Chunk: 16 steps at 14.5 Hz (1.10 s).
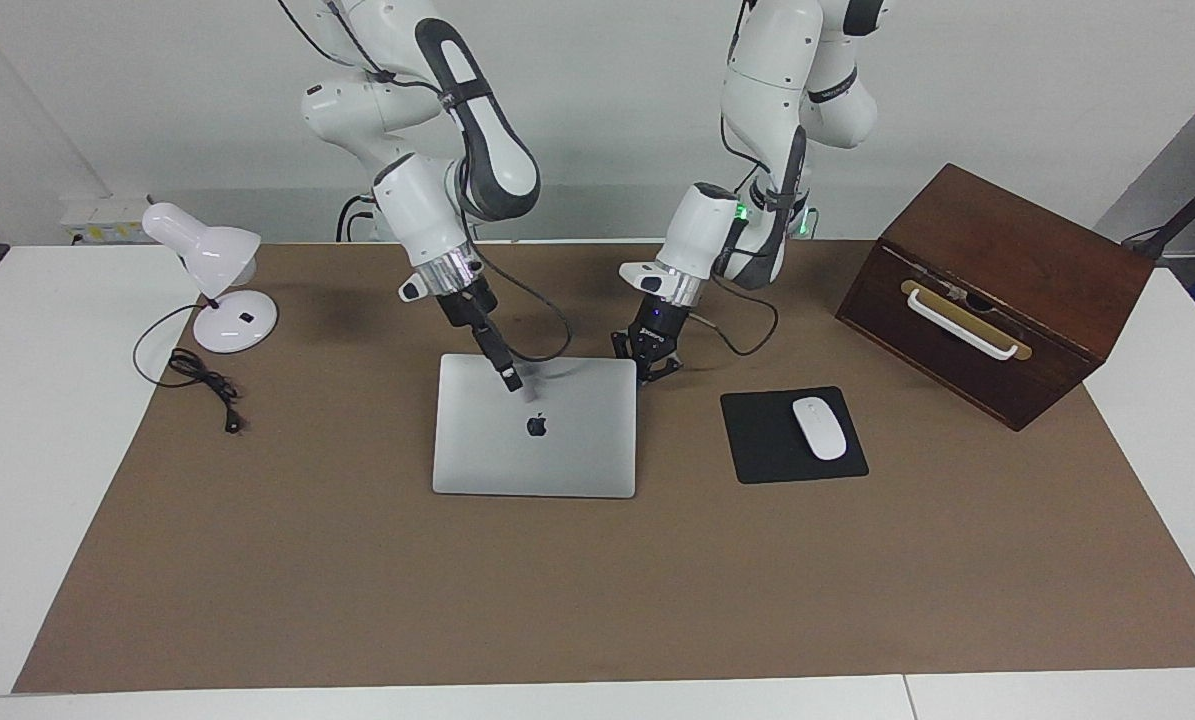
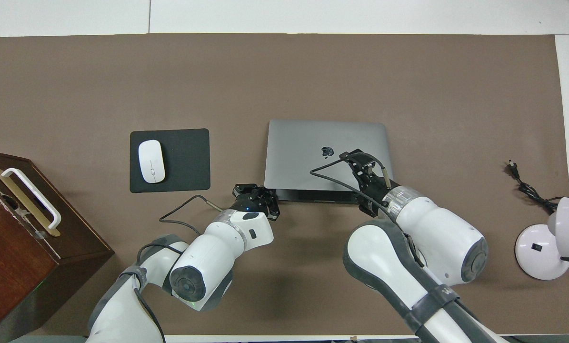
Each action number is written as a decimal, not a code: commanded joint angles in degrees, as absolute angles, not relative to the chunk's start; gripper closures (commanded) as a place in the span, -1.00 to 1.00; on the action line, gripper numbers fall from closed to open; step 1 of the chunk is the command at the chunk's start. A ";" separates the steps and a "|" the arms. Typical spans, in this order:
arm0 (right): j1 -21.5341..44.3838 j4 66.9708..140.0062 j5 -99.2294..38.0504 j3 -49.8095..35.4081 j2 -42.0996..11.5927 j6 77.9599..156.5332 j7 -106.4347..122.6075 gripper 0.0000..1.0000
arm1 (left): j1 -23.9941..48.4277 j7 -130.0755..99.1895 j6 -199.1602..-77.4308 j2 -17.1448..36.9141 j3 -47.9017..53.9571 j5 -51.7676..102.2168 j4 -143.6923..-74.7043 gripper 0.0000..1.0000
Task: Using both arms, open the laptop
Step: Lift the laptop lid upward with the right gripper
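The silver laptop lies mid-table, its logo up. Its lid edge nearest the robots is raised a little, and a dark gap shows under it. My right gripper reaches down onto that raised edge, wide open, with one slim finger lying on top of it. My left gripper is shut and sits low at the table, against the laptop's corner nearest the robots, toward the left arm's end.
A black mouse pad with a white mouse lies beside the laptop toward the left arm's end. A wooden box stands past it. A white desk lamp and its cord are at the right arm's end.
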State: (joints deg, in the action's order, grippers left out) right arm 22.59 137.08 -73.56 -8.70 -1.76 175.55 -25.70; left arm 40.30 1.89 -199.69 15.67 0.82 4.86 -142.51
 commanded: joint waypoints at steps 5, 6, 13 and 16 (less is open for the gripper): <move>18.37 126.84 -74.44 -8.96 -6.67 172.88 -16.70 -0.95 | 41.57 3.16 -200.74 18.11 -0.35 5.80 -141.59 1.00; 18.28 126.13 -74.44 -8.96 -6.94 172.88 -16.70 -0.95 | 41.57 3.16 -200.74 18.11 -0.35 5.80 -141.59 1.00; 17.75 121.56 -74.44 -8.96 -8.87 172.71 -16.61 -0.95 | 41.57 3.16 -200.66 18.11 -0.35 5.80 -141.59 1.00; 17.05 119.28 -74.44 -9.05 -9.57 171.92 -16.61 -0.95 | 41.57 3.16 -200.74 18.11 -0.35 5.80 -141.59 1.00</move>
